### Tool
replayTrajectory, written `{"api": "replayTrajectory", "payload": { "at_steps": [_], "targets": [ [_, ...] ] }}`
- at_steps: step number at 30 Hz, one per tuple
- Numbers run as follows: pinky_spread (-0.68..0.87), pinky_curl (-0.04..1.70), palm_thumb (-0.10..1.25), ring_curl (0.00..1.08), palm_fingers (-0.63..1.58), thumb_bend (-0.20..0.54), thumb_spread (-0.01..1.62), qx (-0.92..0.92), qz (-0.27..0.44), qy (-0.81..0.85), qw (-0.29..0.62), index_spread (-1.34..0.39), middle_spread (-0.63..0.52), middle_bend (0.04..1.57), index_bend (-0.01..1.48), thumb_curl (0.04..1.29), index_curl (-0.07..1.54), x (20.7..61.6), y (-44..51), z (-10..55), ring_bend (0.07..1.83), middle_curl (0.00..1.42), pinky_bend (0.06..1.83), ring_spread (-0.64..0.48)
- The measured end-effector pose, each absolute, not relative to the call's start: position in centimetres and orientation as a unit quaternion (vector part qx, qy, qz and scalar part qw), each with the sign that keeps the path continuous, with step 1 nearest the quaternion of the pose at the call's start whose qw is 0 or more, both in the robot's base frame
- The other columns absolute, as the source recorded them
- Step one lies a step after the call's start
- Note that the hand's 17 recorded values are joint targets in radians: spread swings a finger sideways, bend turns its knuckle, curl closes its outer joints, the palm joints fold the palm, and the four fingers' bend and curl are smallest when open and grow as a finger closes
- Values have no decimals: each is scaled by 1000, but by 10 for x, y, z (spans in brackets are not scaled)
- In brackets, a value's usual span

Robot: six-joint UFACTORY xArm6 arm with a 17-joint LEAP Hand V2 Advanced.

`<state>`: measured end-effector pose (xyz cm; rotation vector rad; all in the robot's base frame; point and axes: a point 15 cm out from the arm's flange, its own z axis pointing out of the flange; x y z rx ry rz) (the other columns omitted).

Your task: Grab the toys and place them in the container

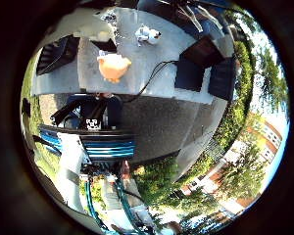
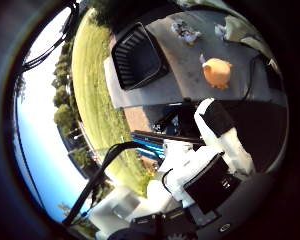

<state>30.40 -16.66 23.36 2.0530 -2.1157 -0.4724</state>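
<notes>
An orange toy [image 1: 113, 67] lies in the middle of a grey table [image 1: 137, 83]. A white toy [image 1: 147, 35] lies farther back on it. A black mesh container [image 2: 140, 55] stands at one end of the table, away from both toys. The thumb side view also shows the orange toy [image 2: 217, 72] and the white toy [image 2: 190, 35]. My right hand [image 2: 212, 160] is high above and well away from the table. Its white and black fingers [image 2: 218, 125] are relaxed and hold nothing.
An open black laptop-like device sits at the table's far end from the container. A dark object [image 1: 88, 108] sits at the table's near edge. Paving surrounds the table, with grass [image 2: 90, 80] beyond the container side.
</notes>
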Motion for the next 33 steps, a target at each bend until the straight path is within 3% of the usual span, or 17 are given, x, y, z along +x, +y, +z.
{"api": "replayTrajectory", "payload": {
  "at_steps": [3,8,11,16,22,33],
  "targets": [
    [402,382,774,317,104,-18,1280,689,-152,-704,79,-199,-17,683,188,424,264,314,-172,218,961,429,746,218],
    [394,356,712,261,-86,-38,1232,703,-158,-685,111,-209,21,435,234,413,300,331,-183,164,697,362,709,231],
    [395,324,677,237,-64,-37,1192,709,-160,-677,117,-218,53,340,193,402,297,345,-186,124,589,339,644,241],
    [411,296,637,234,42,-38,1141,719,-130,-675,102,-157,72,284,173,385,291,377,-193,70,523,336,609,251],
    [448,293,636,252,79,-31,1094,719,-155,-665,131,-100,85,245,137,369,275,383,-173,15,492,348,648,268],
    [473,268,626,277,97,-31,1069,689,-156,-676,210,-15,101,226,154,346,251,385,-217,-61,454,372,645,277]
  ]
}}
